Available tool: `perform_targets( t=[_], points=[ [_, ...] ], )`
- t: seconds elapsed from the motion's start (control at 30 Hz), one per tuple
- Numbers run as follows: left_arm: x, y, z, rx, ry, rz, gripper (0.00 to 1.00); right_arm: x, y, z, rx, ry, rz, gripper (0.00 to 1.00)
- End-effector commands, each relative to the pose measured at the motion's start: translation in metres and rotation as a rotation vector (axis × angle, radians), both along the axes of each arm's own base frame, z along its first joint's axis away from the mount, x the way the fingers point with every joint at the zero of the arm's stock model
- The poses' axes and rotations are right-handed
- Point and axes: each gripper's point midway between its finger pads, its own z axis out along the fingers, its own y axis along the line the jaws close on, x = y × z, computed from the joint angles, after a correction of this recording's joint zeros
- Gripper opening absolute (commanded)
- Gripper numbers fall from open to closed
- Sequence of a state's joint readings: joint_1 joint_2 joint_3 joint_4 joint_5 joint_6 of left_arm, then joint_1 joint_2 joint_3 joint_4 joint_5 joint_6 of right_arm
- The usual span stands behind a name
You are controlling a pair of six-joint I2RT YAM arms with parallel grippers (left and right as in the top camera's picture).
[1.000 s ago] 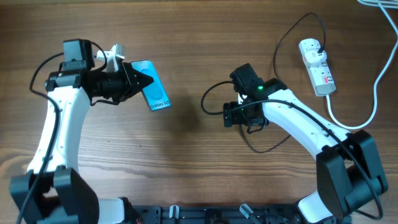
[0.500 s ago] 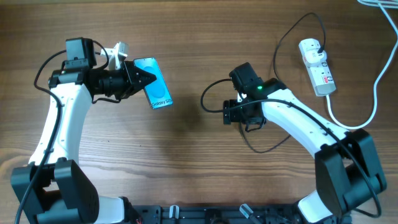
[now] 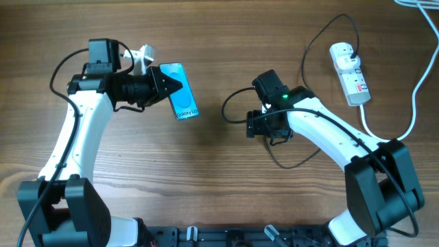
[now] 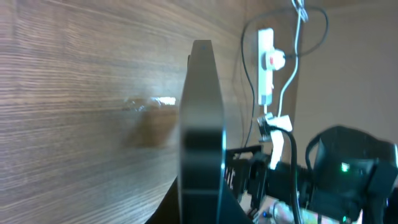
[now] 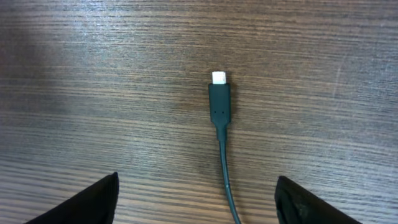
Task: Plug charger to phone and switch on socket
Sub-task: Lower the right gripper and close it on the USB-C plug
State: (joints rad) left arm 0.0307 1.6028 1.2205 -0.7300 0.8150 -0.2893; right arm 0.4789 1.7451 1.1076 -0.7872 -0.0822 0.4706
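Observation:
My left gripper is shut on the phone, teal screen up, and holds it left of the table's middle. In the left wrist view the phone shows edge-on between the dark fingers. The charger, a thin black cable, loops round my right gripper. Its plug tip lies flat on the wood, metal end pointing away, just ahead of my right gripper, which is open and holds nothing. The white socket lies at the far right; it also shows in the left wrist view.
A thick white cord runs from the socket along the right edge. The black cable arcs up past the socket's far end and makes a second loop under the right arm. The table is brown wood.
My left gripper has carried the phone to the right, toward the middle. The right arm has stayed almost still over the plug tip.

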Motion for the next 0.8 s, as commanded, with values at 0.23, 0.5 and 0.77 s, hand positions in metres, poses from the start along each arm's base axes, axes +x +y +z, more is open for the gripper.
perform_targets(
  t=[0.23, 0.5, 0.77],
  points=[
    [0.013, 0.0, -0.019, -0.018, 0.055, 0.037, 0.04, -0.002, -0.002, -0.007, -0.022, 0.011, -0.001, 0.72],
    [0.014, -0.006, -0.019, -0.023, 0.046, 0.019, 0.04, 0.002, -0.011, -0.008, -0.072, -0.011, -0.009, 0.61],
    [0.012, -0.013, -0.02, -0.015, 0.043, 0.0, 0.04, 0.004, -0.013, -0.007, -0.083, -0.023, -0.003, 0.48]
  ],
)
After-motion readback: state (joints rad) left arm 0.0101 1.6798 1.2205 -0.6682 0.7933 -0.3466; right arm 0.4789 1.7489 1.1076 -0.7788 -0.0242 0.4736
